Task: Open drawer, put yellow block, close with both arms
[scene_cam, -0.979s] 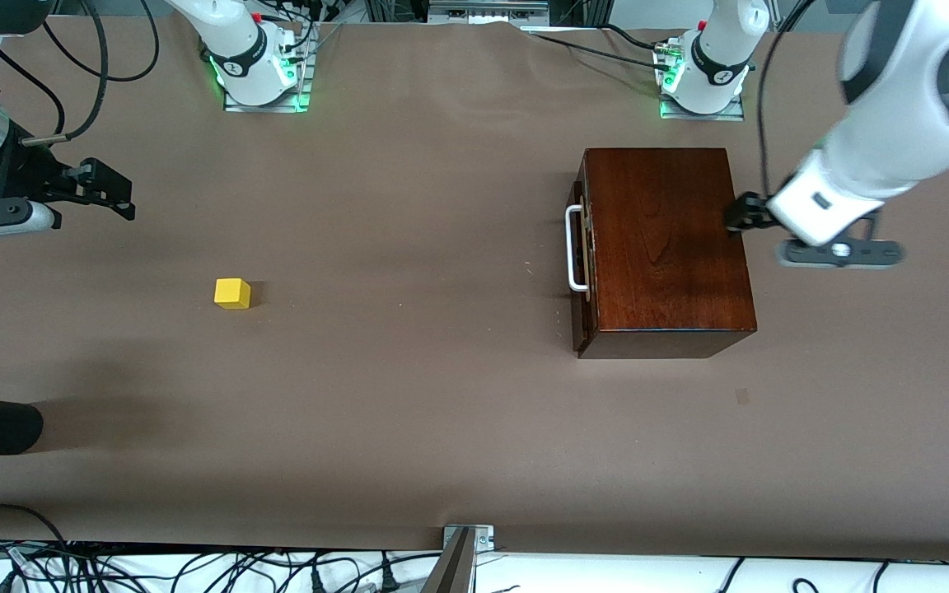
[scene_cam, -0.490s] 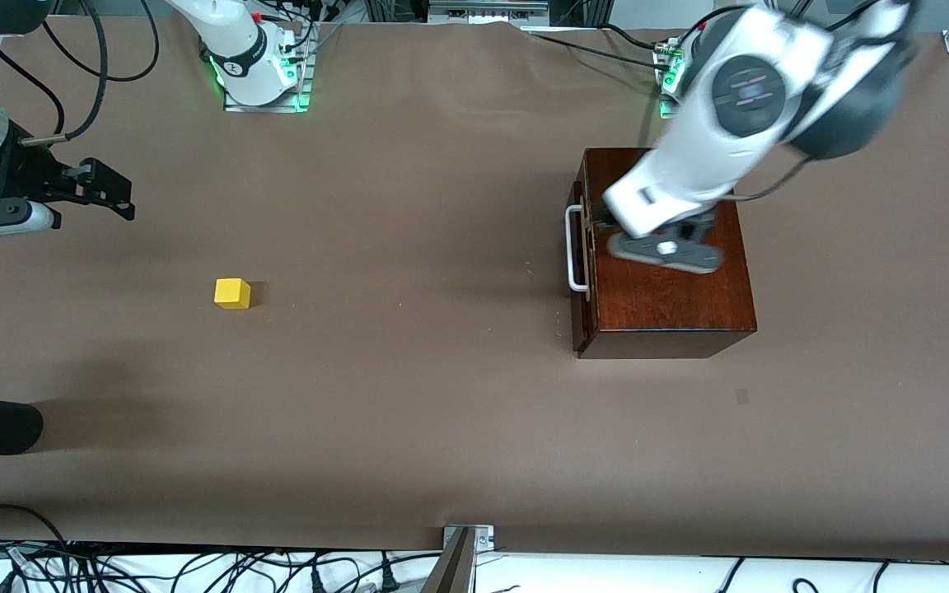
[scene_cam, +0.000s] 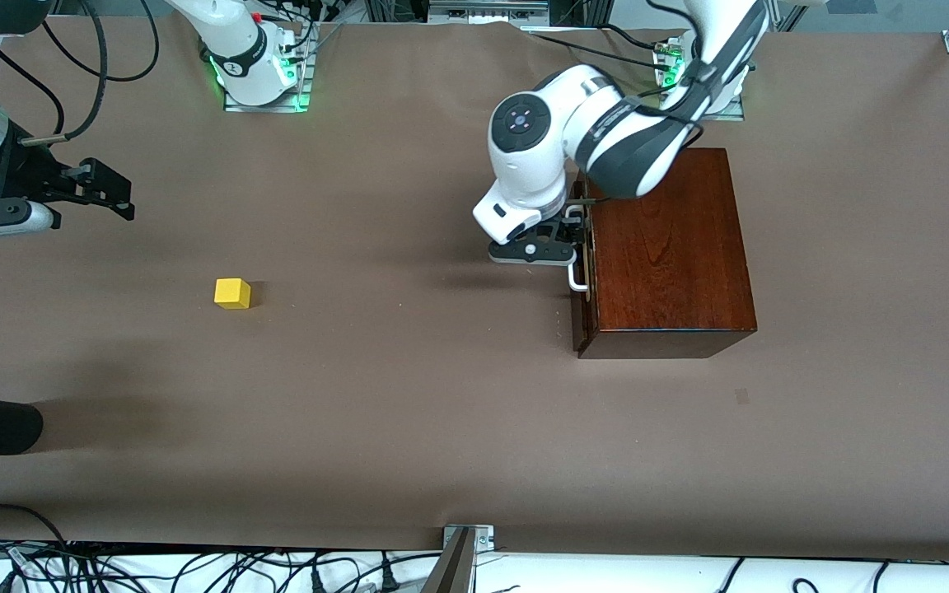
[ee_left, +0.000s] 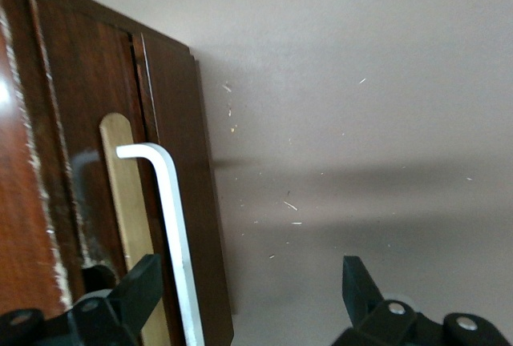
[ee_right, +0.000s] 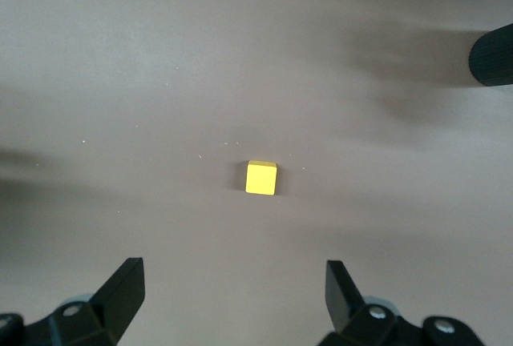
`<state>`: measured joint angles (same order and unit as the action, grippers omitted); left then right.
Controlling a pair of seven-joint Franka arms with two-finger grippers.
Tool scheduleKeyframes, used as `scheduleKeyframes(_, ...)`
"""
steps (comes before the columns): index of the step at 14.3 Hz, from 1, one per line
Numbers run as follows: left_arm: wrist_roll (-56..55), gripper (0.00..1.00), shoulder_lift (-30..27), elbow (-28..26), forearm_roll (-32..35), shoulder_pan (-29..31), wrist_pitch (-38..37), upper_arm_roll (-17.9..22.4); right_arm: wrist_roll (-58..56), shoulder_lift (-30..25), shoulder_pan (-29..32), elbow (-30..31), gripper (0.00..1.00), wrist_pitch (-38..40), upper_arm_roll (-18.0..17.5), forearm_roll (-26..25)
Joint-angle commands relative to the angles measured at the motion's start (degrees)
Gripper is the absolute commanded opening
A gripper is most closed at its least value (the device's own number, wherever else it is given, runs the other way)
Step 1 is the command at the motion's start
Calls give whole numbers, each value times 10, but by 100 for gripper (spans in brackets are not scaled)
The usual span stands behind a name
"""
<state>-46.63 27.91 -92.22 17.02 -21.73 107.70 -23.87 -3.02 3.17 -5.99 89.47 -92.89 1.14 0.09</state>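
On the brown table [scene_cam: 409,395], the closed drawer [scene_cam: 580,272] sits right of centre, the yellow block [scene_cam: 232,293] at centre left. The left gripper [scene_cam: 567,233] is spread wide at the handle [scene_cam: 577,255]; the right gripper [scene_cam: 104,191], also spread, waits at upper left. If the fingers close off the bar, they may slip or shove the box [scene_cam: 668,247].

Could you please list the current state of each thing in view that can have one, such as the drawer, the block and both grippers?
drawer: shut, flush in the wooden box.
handle: not gripped; one finger on each side of it.
yellow block: resting on the table, untouched.
left gripper: open, at the handle.
right gripper: open, holding nothing, waiting above the block toward the right arm's end.
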Motion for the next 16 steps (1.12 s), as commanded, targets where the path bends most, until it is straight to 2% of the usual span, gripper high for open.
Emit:
scheduleKeyframes(1,-28,100,-8,-24,35,-2,-2,2,-1,-1,1,-8,100,8,0,2)
scheduleKeyframes(2,-28,100,-8,-31,56,-2,-2,1,-1,-2,1,-8,100,8,0,2)
scheduleKeyframes(7,-33,100,3,-45,60,-2,1,2,-1,-2,1,-8,100,9,0,2)
scheduleKeyframes(11,-60,100,7,-70,76,-4,37,1,-1,-1,1,-8,100,9,0,2)
scheduleKeyframes(16,-89,100,26,-72,77,-17,60,1,-1,-1,1,-8,100,9,0,1)
